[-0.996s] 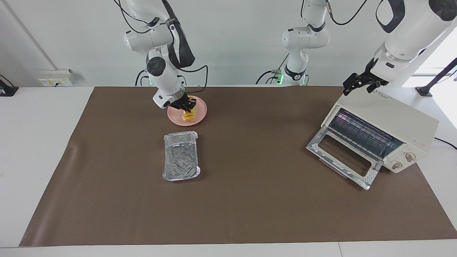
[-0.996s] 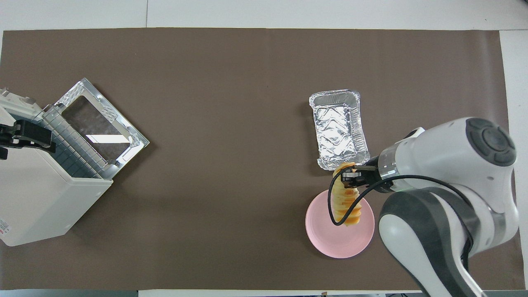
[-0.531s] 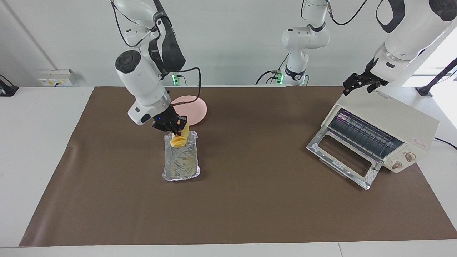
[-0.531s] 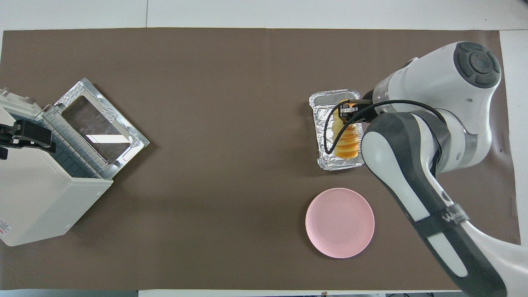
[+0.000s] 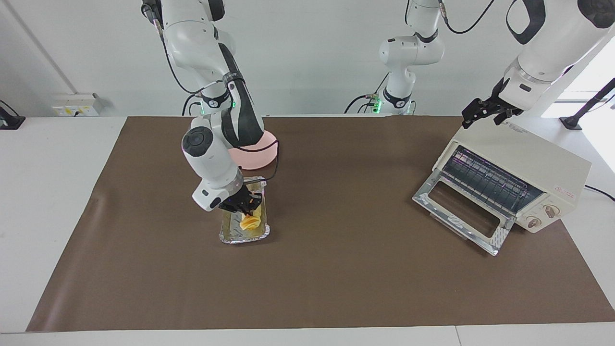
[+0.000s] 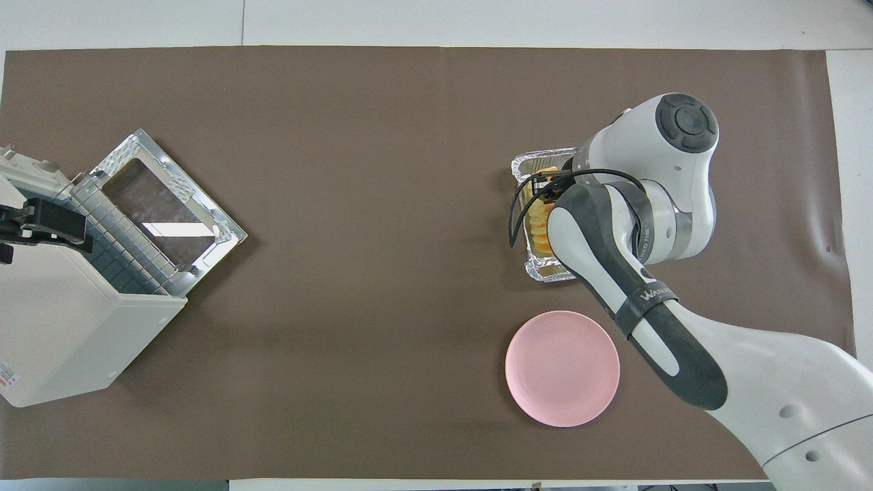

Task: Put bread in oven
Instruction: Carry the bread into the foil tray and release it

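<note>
In the facing view, the right end effector [image 5: 242, 207] is down in the foil tray [image 5: 229, 236], its fingers closed on the bread [image 5: 251, 221], whose yellow-orange ridged body lies within the tray's walls. The tray sits on the brown mat toward the right arm's end of the table [image 5: 48, 168], and the pink plate [image 5: 266, 149] lies nearer to the robots than the tray, partly hidden by the right arm. Toward the left arm's end stands the oven [image 5: 523, 166], cream-white, its glass door [image 5: 461, 211] dropped open in front of it, the wire rack showing inside and two round knobs on its front. The left end effector [image 5: 485, 113] hangs over the oven's top corner that is nearest the robots, its fingers spread apart and holding nothing. In the overhead view, the right arm comes in from the bottom corner and bends over the foil tray [image 6: 539, 273], covering most of it; the bread [image 6: 540, 225] shows as a strip of yellow slices along the tray's exposed edge, with the right end effector [image 6: 545, 184] at the end of the loaf farther from the robots. The pink plate [image 6: 563, 368] lies bare, nearer to the robots than the tray. The oven [image 6: 61, 320] sits at the left arm's end with its door [image 6: 167, 201] lying open on the mat, and the left end effector [image 6: 41, 225] is over the oven's top edge.
</note>
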`<control>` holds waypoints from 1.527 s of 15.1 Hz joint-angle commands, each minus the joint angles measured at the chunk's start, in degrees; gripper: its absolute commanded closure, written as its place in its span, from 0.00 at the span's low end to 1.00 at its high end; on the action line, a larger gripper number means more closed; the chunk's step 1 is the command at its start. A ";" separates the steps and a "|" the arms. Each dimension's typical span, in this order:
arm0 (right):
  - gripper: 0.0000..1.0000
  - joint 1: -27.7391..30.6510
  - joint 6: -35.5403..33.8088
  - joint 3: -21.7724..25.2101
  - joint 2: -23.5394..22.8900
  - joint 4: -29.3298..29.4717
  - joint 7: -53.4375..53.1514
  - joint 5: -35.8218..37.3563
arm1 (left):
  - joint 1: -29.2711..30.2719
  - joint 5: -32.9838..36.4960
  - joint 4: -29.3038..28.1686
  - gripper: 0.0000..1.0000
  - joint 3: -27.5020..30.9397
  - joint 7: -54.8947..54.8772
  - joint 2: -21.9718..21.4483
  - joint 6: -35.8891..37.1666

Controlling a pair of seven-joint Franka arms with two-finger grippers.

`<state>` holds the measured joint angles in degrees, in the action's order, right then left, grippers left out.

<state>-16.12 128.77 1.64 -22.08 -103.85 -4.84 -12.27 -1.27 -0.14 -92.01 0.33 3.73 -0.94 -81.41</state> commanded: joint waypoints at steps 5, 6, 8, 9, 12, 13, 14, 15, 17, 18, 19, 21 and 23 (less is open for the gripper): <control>0.00 2.31 -0.78 0.03 1.17 1.44 10.99 4.95 | -0.23 -0.48 -0.98 0.00 0.29 0.22 -1.17 -0.68; 0.00 3.80 -3.42 0.03 1.25 3.63 11.17 6.80 | -0.23 -0.48 -0.98 0.00 0.29 0.22 -1.17 -0.59; 0.00 4.95 -7.91 0.03 1.69 5.59 12.65 7.26 | -0.23 -0.48 -0.98 0.00 0.38 0.22 -1.17 -0.68; 0.00 6.00 -8.53 -0.06 2.30 4.89 13.10 7.26 | -0.23 -0.48 -0.98 0.00 0.38 0.22 -1.17 -0.68; 0.00 7.15 -6.97 -0.06 4.76 -3.08 14.41 6.30 | -0.23 -0.48 -0.98 0.00 0.29 0.22 -1.17 -0.68; 0.03 7.15 -4.78 -0.14 5.38 -5.81 14.51 6.03 | -0.23 -0.48 -0.98 0.00 0.38 0.22 -1.17 -0.68; 0.06 7.15 -2.41 -0.14 5.91 -8.36 14.51 5.59 | -0.23 -0.48 -0.98 0.00 0.29 0.22 -1.17 -0.59; 0.11 7.15 -1.26 -0.14 6.00 -9.69 14.51 5.07 | -0.23 -0.48 -0.98 0.00 0.38 0.22 -1.17 -0.68; 0.31 7.15 -1.16 -0.14 6.09 -10.75 14.51 3.31 | -0.23 -0.48 -0.98 0.00 0.29 0.22 -1.17 -0.68; 0.54 7.15 -1.16 -0.14 6.09 -11.11 14.59 2.69 | -0.23 -0.48 -0.98 0.00 0.38 0.22 -1.17 -0.68; 0.84 7.15 -1.24 -0.14 6.17 -11.11 14.51 2.60 | -0.23 -0.48 -1.07 0.00 0.38 0.22 -1.17 -0.68; 1.00 7.15 -1.16 -0.14 6.09 -11.02 14.51 2.60 | -0.23 -0.48 -1.07 0.00 0.29 0.22 -1.17 -0.68; 1.00 7.06 -1.16 -0.14 6.09 -10.68 14.42 2.60 | -0.23 -0.48 -0.98 0.00 0.38 0.22 -1.17 -0.68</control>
<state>-9.43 126.76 1.87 -17.57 -112.99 8.47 -8.53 -1.27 -0.14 -92.01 0.33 3.73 -0.94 -81.41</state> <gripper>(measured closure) 0.705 0.000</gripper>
